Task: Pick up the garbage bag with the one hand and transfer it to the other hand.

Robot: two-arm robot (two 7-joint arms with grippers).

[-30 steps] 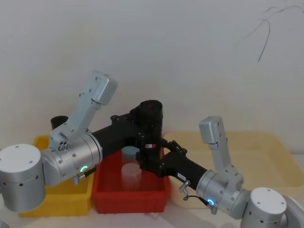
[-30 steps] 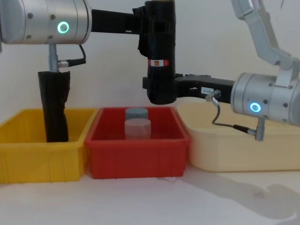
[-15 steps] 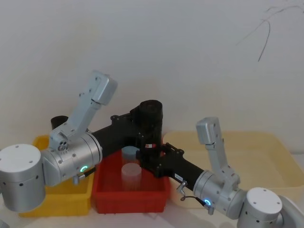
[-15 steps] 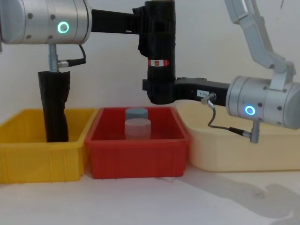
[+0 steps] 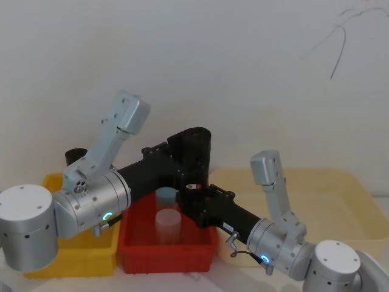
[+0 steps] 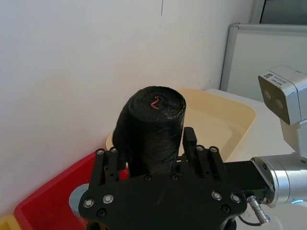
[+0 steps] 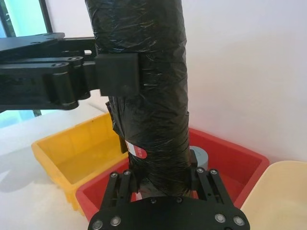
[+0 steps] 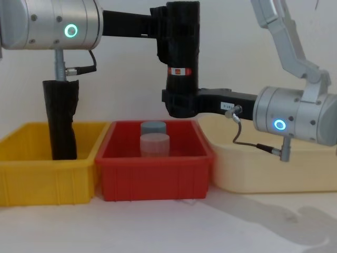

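Observation:
The garbage bag is a tall black roll with a red-and-white label band, held upright in the air above the red bin. My left gripper, green-lit at the wrist, is open around its upper part, and one finger pad is at its side. My right gripper, blue-lit and bearing a white sticker, is shut on the roll's lower end below the label. From the head, the bag leans slightly between the left gripper and the right gripper.
A red bin under the bag holds two short round containers. To its left, a yellow bin holds another black roll standing upright. A cream tray sits to the right, below the right arm. A white wall stands close behind.
The right gripper slid in around the bag's lower end and stopped there. The bag's top has since tipped slightly to the right. The left arm has stayed put.

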